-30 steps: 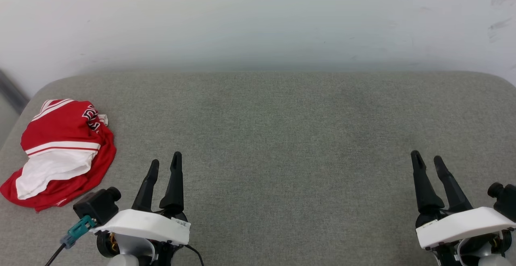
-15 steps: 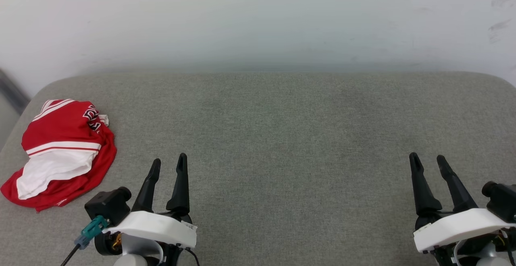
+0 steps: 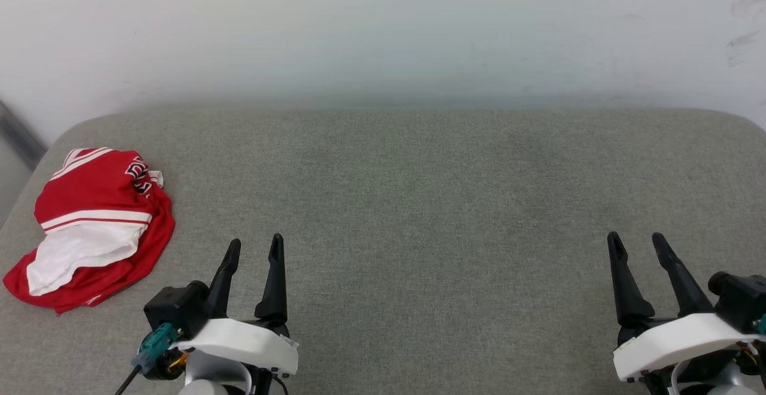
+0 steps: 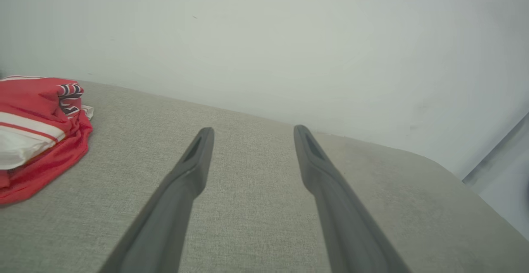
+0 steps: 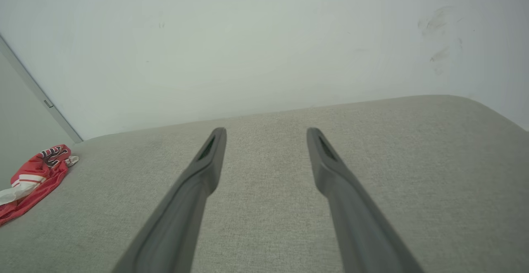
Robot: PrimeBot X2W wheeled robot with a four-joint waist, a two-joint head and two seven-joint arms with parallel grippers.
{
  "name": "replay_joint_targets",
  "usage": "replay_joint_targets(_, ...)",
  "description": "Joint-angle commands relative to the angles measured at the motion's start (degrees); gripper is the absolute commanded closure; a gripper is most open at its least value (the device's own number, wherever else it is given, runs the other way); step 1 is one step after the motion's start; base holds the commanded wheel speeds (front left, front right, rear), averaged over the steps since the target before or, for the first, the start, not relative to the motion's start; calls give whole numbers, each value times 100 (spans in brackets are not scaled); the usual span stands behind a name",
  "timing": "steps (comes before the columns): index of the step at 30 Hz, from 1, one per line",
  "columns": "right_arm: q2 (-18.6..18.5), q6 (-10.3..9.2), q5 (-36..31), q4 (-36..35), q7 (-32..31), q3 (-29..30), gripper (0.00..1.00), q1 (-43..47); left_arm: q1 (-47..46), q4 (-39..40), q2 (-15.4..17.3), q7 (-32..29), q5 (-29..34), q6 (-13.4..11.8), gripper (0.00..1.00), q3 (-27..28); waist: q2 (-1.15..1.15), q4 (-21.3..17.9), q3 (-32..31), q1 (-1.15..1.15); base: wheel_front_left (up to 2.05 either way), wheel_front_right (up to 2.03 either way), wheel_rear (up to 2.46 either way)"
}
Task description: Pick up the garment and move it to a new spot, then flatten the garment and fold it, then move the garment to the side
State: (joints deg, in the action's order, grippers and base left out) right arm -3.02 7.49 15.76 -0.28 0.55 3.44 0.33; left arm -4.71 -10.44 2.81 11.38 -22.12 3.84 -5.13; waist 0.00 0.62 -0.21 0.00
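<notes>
A: Where's the garment (image 3: 96, 221)?
B: Crumpled in a heap at the left end of the grey fabric bench (image 3: 419, 203), untouched. I'd judge the pick-up step not yet begun.
A: The hands?
B: The left hand (image 3: 255, 240) is near, just right of the heap, fingers spread, empty. The right hand (image 3: 635, 237) is well apart at the right, also spread and empty.
A: Next?
B: Probably the left hand reaches left and pinches a top fold. A plain white wall (image 3: 383, 30) stands behind.
</notes>
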Motion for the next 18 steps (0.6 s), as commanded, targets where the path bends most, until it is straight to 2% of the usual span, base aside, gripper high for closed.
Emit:
replay_joint_targets(1,16,0,-83,-75,12,13,0,36,-66,13,10,52,105,-23,0,-12,0,0,-1,0,0,0,0)
replay_joint_targets(18,18,0,-704,-73,93,18,0,73,-74,-168,10,248,764,-147,0,-119,0,10,-25,0,0,0,0)
